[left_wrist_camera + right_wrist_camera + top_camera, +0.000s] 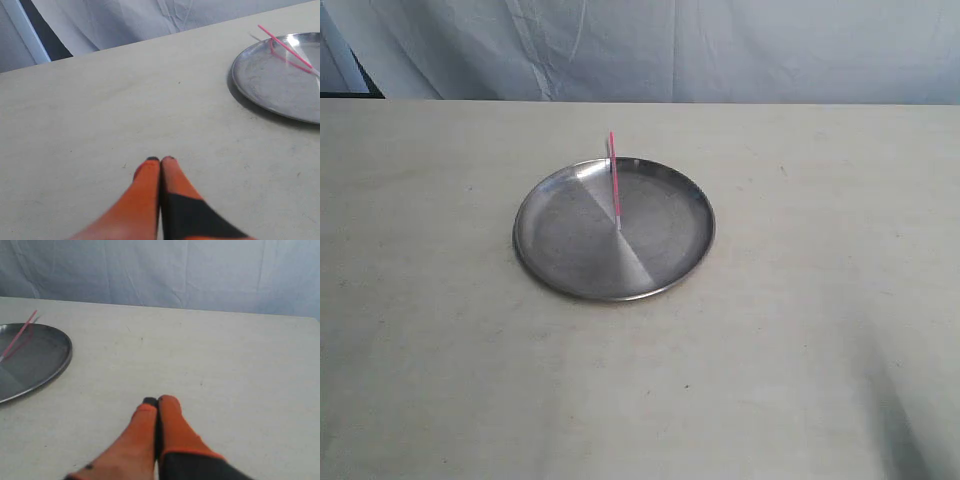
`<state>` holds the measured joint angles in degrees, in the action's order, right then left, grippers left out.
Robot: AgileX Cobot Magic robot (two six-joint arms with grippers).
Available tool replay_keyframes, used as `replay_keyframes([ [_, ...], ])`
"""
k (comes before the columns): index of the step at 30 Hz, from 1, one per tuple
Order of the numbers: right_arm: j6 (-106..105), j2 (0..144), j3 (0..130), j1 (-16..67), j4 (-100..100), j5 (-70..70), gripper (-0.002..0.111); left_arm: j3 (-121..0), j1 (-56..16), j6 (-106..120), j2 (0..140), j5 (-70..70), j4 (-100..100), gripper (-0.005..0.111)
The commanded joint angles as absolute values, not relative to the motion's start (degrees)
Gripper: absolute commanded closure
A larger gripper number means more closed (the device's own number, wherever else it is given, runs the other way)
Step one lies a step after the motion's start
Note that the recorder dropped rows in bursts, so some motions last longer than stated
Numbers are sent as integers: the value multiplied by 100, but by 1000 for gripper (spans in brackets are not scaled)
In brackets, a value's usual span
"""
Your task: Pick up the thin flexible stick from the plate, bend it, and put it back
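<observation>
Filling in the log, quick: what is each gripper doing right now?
Left gripper: shut, holding nothing.
Right gripper: shut, holding nothing.

The plate [560, 255] is bare metal, shiny and finely brushed, with a reflective sheen. The thin flexible stick [614, 180] looks like smooth plastic. The counter [790, 340] is matt and faintly speckled. At the far side hangs dull, creased cloth [740, 45]. The left claw [160, 160] and right claw [157, 401] have matt orange skins.

The plate [560, 262] sits mid-tabletop [800, 350]. The stick [614, 182] lies in it, from plate centre across the far rim.
</observation>
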<state>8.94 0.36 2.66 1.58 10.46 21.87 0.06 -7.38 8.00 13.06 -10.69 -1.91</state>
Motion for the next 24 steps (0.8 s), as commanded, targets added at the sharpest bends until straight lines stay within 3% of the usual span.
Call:
replay_keyframes([
  [1,867,0,247,131,1141,2030,109,0,-706,775,1269,-1038,-152,107],
  [12,1501,0,247,131,-3555,-1175,109,0,-706,775,1269,-1038,-152,107],
  [16,1629,0,258,131,-3650,-2281,109,0,-706,775,1269,-1038,-152,107],
  [21,3529,4,407,131,-3473,-2128,109,0,-718,775,1061,-1034,-152,107],
  [24,4198,551,1216,131,-1477,-1741,109,0,-718,775,1052,-1034,-152,107],
])
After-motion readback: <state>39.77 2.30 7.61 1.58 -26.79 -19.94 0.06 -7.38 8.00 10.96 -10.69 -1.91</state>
